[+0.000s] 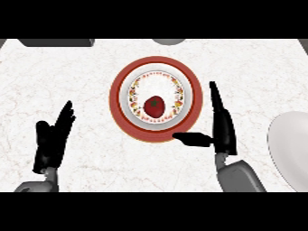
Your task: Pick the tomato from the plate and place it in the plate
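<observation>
At about eight o'clock from the middle of the view, the left hand (53, 140) stands over the counter with its fingers straight and pointing up toward twelve o'clock, holding nothing and touching no object.

Near the centre, slightly toward twelve o'clock, sits a red-rimmed plate (119, 85) with a white inner well ringed by a small multicoloured pattern. The tomato (155, 106) lies in the lower part of that well, red with a dark green stem spot on top. The pattern carries no readable writing, and no brand or label can be made out anywhere.

At four o'clock from the tomato, the right hand (221, 128) is relaxed: its fingers run straight toward twelve o'clock along the plate's right rim, and its thumb juts toward nine o'clock, its tip over the plate's lower rim. It grasps nothing and is apart from the tomato.

At the far right, around four o'clock, a plain white plate (300, 149) is cut by the view's edge.

The surface is a white marble counter (63, 76) with faint veins. Along its far edge a dark grey block (56, 43) sits at eleven o'clock and a pale rounded object (168, 41) at twelve; what they are cannot be told.
</observation>
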Controlling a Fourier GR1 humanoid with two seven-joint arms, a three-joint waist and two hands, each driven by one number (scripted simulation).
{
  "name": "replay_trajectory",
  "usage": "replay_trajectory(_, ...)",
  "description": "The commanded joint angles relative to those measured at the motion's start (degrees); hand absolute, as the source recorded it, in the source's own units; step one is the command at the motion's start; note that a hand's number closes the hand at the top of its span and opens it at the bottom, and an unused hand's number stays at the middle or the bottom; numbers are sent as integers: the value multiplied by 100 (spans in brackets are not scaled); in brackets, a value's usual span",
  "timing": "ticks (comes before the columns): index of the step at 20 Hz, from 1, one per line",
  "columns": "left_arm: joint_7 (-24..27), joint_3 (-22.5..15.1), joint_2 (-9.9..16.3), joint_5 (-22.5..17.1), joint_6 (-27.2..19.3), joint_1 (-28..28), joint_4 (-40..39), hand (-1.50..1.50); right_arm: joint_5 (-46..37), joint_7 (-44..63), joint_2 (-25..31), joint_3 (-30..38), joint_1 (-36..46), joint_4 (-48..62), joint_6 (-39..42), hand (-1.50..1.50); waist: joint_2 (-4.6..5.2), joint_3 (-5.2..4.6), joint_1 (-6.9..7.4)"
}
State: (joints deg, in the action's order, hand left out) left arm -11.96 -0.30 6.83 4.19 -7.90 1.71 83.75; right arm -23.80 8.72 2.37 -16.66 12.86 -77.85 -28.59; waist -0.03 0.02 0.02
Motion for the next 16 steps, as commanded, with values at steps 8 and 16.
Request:
replay_trajectory(8,-231,99,-46,77,135,-146,390,0,-16,-647,-94,563,-526,-220,70,-150,0,-1,5)
replay_trajectory(16,-211,43,-224,256,47,157,95,0,-59,-435,33,1078,-444,-162,137,-150,2,-2,-1)
